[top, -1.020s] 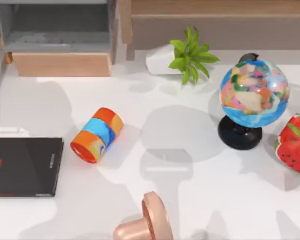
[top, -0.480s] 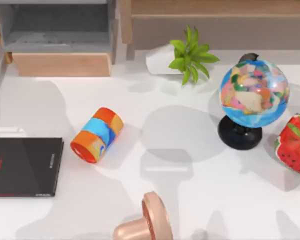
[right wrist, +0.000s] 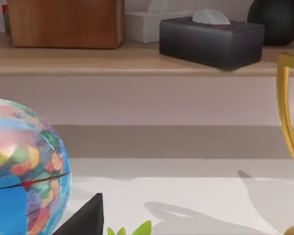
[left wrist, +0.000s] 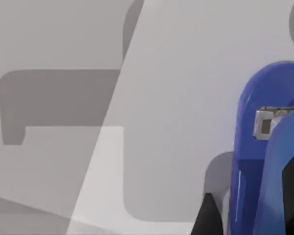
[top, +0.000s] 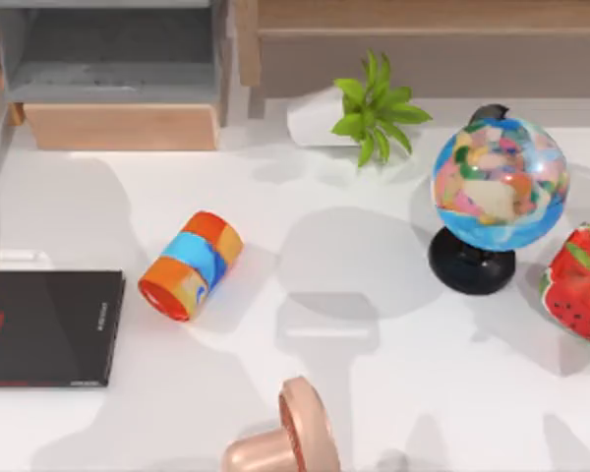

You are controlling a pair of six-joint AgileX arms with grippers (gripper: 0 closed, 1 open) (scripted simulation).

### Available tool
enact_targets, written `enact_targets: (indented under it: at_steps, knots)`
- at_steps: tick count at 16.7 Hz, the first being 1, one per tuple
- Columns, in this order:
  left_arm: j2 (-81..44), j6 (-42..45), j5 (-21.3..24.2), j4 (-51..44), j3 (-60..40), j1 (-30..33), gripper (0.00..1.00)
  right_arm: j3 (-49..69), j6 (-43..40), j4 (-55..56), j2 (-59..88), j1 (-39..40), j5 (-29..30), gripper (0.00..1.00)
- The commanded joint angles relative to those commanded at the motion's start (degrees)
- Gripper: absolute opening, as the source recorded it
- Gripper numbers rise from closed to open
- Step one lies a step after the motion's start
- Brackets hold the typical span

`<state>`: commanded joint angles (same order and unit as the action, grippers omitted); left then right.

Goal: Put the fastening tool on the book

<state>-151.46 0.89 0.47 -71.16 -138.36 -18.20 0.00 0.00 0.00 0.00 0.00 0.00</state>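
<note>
Left wrist view, gripper state unclear beside stapler, book at table's left edge

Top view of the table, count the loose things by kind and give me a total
Flat black book with red lettering: 1
Orange-and-blue striped cylinder: 1
Multicoloured globe on a black stand: 1
Green leafy plant in a white pot: 1
Red strawberry-shaped object: 1
Pink mushroom-shaped object: 1
Total: 6

glossy blue plastic stapler, matt black book cover, smooth white table, shiny globe.
</note>
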Motion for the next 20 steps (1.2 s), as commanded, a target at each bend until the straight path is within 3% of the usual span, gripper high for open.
enact_targets:
  at_steps: [2,3,13,20]
  knots:
    - [0.0,0.0,0.0,0.0,0.0,0.0,0.02,0.0,0.0,0.0,0.0,0.0,0.0,1.0]
    - [0.0,0.0,0.0,0.0,0.0,0.0,0.0,0.0,0.0,0.0,0.0,0.0,0.0,1.0]
    - [0.68,-0.01,-0.02,-0.06,-0.15,-0.27,0.0,0.0,0.0,0.0,0.0,0.0,0.0,1.0]
    - [14.63,-1.1,-0.3,1.52,6.97,0.55,0.0,0.0,0.0,0.0,0.0,0.0,0.0,1.0]
